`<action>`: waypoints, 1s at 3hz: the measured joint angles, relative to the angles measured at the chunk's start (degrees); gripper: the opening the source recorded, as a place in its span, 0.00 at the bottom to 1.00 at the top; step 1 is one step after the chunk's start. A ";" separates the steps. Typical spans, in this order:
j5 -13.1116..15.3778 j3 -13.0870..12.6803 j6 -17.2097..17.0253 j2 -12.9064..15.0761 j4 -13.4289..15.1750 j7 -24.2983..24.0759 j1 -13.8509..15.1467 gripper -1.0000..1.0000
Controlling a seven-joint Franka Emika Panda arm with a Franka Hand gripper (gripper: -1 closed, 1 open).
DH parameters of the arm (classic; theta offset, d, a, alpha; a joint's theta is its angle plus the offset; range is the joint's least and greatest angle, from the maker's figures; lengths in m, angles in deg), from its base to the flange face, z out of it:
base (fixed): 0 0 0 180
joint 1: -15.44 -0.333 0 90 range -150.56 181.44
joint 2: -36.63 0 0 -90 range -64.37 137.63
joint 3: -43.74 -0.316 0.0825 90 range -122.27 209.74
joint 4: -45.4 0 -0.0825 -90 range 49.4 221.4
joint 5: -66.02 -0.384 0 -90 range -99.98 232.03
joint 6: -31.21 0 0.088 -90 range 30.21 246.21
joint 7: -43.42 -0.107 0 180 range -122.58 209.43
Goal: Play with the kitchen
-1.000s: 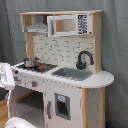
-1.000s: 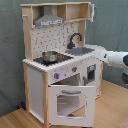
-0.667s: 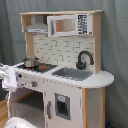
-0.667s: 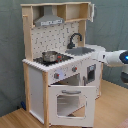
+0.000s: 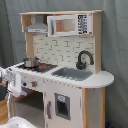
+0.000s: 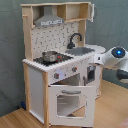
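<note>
The kitchen is a white and light-wood toy with a grey hood, a microwave cabinet, a black faucet and a sink. A metal pot sits on the stovetop. The oven door hangs open at the front. My white arm reaches in from the second exterior view's right. My gripper is out in front of the kitchen, right of the knobs. In the first exterior view the gripper shows at the left edge, beside the stove end.
Grey curtains hang behind the kitchen in both exterior views. It stands on a wooden floor. A lower cabinet door under the sink is closed. A white shape lies at the first exterior view's bottom left.
The arm has clearly moved down and tilted, out in front of the kitchen. The oven door stays open and the pot has not moved.
</note>
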 joint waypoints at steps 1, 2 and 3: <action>-4.15 -0.50 0.02 5.09 -0.33 1.06 1.09 1.00; -7.29 -0.51 0.39 10.39 -0.65 1.24 1.74 1.00; -10.22 -0.50 1.36 15.52 -0.97 1.24 2.61 1.00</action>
